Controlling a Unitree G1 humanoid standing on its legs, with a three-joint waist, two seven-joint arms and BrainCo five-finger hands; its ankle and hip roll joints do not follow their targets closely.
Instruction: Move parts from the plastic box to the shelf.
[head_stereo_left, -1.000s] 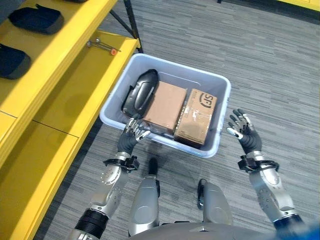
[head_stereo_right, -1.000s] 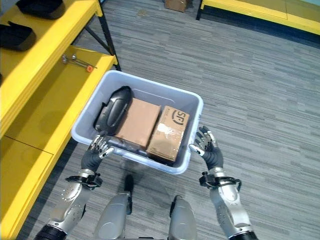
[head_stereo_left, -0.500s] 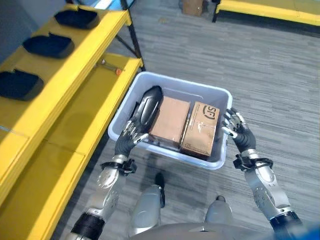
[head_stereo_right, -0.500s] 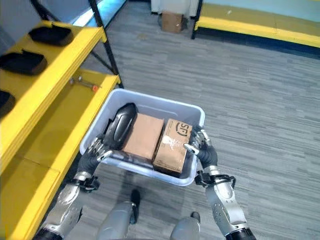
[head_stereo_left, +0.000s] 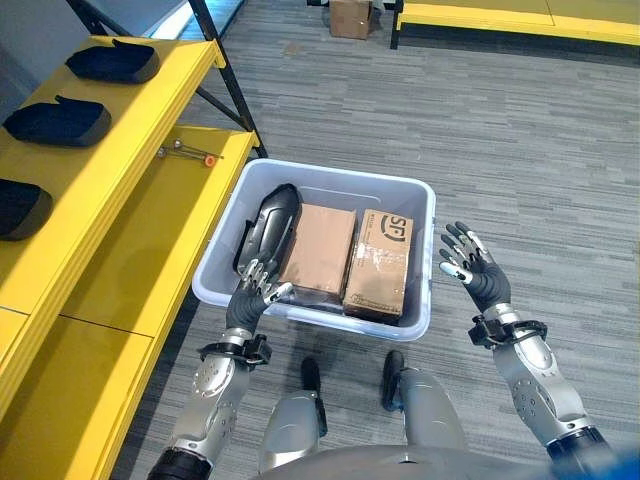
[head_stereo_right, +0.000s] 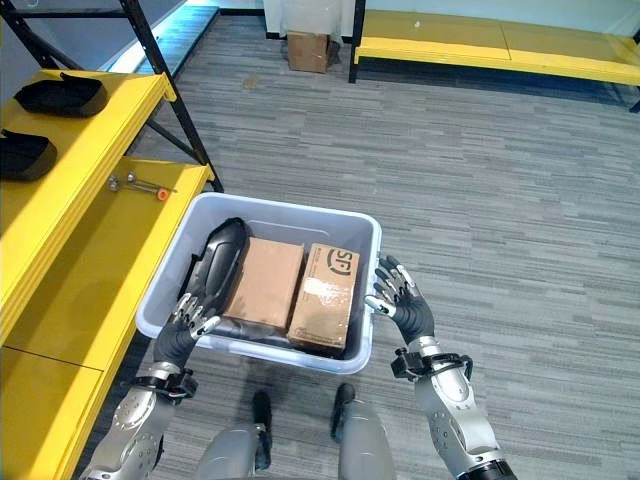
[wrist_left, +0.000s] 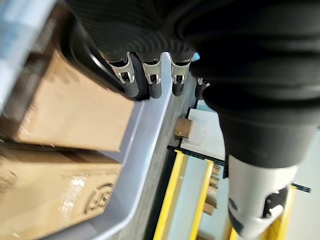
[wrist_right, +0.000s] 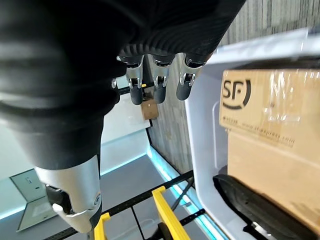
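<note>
A pale blue-grey plastic box stands on the floor. In it lie a black moulded part on the left and two cardboard boxes beside it. My left hand is at the box's near left rim, fingers straight, open, holding nothing. My right hand is just off the box's right wall, palm toward it, fingers spread and open. The yellow shelf runs along the left.
Three black moulded parts rest on the shelf's upper level. A small metal tool with an orange tip lies on the lower level. A black shelf post stands behind the box. Grey carpet lies to the right.
The camera has moved, so the whole scene has shifted. My right hand came in to the box's right wall, then eased slightly off it. My left hand stays at the near left rim.
</note>
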